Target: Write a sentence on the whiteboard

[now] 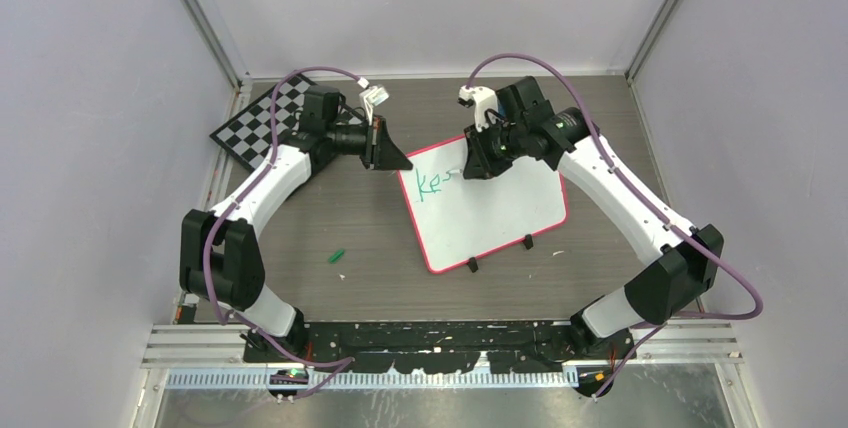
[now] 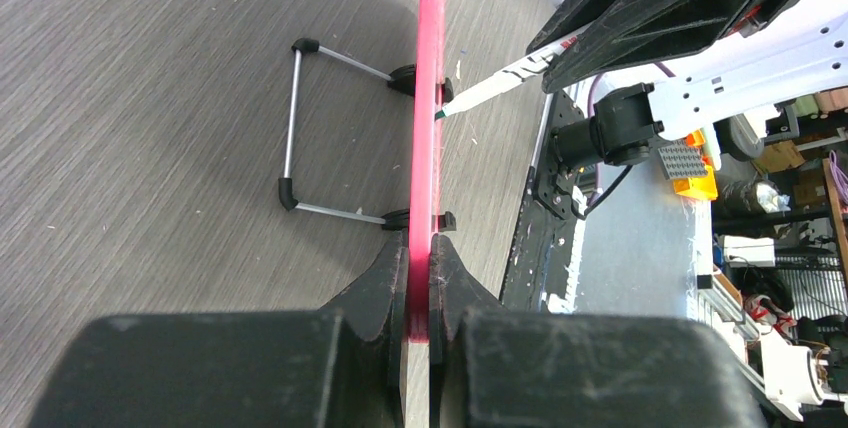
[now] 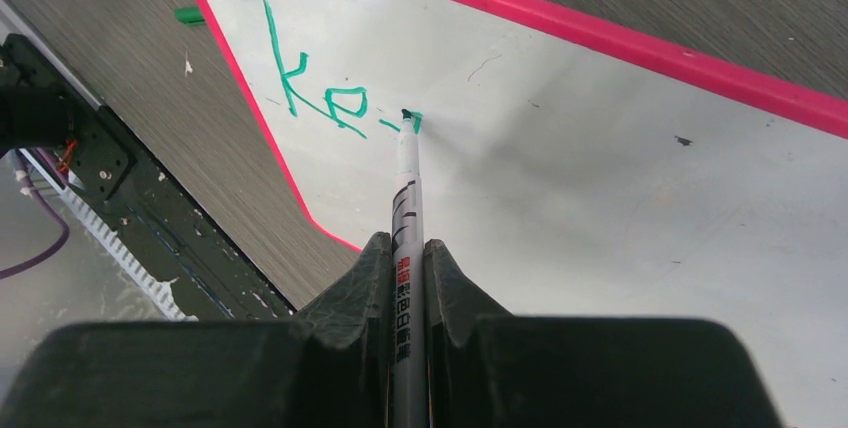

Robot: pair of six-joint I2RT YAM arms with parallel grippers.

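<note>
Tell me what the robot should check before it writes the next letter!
1. Left gripper clamped on the whiteboard rim: ok.
2. Right gripper shut on the marker: ok.
3. Marker tip on the board, right after the green lettering: ok.
4. Bare white space beyond the tip for more letters: ok.
5. Enough ink in the marker: cannot tell.
</note>
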